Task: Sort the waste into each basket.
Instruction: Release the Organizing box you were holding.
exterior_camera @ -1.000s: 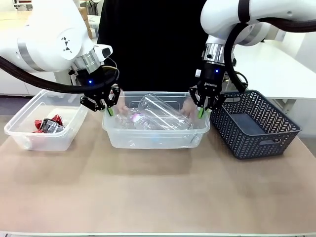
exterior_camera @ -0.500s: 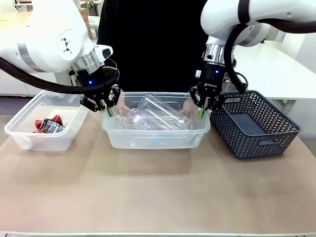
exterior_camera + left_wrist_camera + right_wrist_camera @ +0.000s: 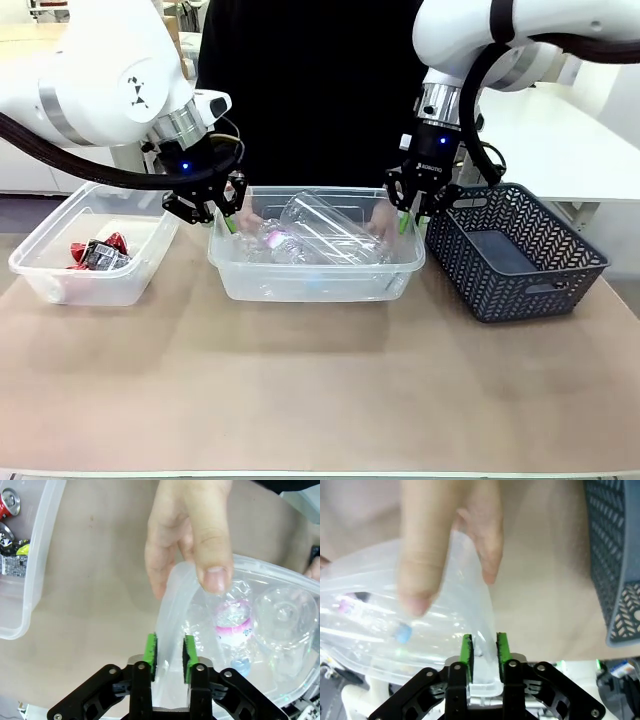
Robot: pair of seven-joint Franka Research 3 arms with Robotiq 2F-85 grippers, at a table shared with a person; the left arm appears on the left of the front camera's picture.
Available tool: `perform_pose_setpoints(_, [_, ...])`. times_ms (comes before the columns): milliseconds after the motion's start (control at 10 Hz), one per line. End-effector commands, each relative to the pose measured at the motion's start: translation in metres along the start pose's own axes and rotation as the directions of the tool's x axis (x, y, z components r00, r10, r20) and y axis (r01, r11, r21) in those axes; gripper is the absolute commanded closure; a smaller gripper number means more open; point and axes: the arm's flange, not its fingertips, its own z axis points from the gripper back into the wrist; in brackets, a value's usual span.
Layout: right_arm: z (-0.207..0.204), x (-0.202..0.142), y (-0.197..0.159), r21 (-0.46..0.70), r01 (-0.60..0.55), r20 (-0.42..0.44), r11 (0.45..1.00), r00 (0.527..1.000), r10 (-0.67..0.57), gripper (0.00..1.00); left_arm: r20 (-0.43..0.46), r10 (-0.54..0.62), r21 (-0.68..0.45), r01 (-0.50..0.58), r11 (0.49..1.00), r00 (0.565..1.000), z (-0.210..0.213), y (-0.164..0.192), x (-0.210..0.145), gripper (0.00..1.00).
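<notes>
Landmark: middle tub (image 3: 315, 285), the clear one holding the bottles (image 3: 320, 235).
Left gripper (image 3: 169, 650): straddles the tub's left-end rim; green pads flank the wall with slim gaps, so the jaws look released or barely touching, not clenched.
Right gripper (image 3: 483, 652): straddles the tub's right-end rim; pads sit close on both sides of the wall; whether it pinches or has just let go, I cannot tell.
Person's hands: one hand (image 3: 192, 535) rests on the rim just beyond the left gripper, the other hand (image 3: 445, 535) on the rim just beyond the right gripper.
Cans (image 3: 95, 252): lying in the left tub (image 3: 60, 280), which stands left of the middle tub.
Grey basket (image 3: 515, 250): just right of the middle tub, nothing seen inside.
Progress: cans and bottles already sit in separate tubs, so sorting looks done or nearly so.
Risk, snag: if either gripper rises with a pad catching the rim, that end could lift and the bottles roll or spill.
Risk, fingers: a re-closing jaw could nip the person's fingers, which are near the pads.
Risk, uneven pull: one gripper holding while the other is free would twist the thin tub.
</notes>
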Motion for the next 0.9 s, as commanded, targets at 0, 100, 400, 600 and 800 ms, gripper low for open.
perform_pose_setpoints(0, [-0.002, -0.018, -0.012, 0.093, -0.079, 0.179, 0.992, 0.982, 0.062, 0.31, 0.038, -0.016, -0.029, 0.017, 0.999, 0.999, 0.007, -0.002, -0.002, 0.31])
perform_pose_setpoints(100, [0.002, -0.022, -0.014, 0.123, -0.128, 0.286, 0.984, 0.954, 0.088, 0.0, 0.074, -0.024, -0.052, 0.028, 0.998, 0.997, 0.011, -0.001, -0.006, 0.0])
perform_pose_setpoints(400, [0.009, -0.037, -0.025, 0.117, -0.3, 0.479, 0.947, 0.852, 0.211, 0.0, 0.346, 0.024, -0.127, 0.021, 0.992, 0.938, 0.023, 0.01, -0.012, 0.0])
perform_pose_setpoints(600, [0.008, -0.046, -0.031, 0.056, -0.426, 0.477, 0.903, 0.806, 0.351, 0.0, 0.338, 0.001, -0.133, 0.047, 0.99, 0.941, 0.021, 0.014, -0.008, 0.0])
perform_pose_setpoints(800, [0.017, -0.039, -0.019, 0.049, -0.334, 0.479, 0.941, 0.835, 0.271, 0.0, 0.342, 0.022, -0.136, 0.026, 0.99, 0.939, 0.031, 0.006, -0.006, 0.0])
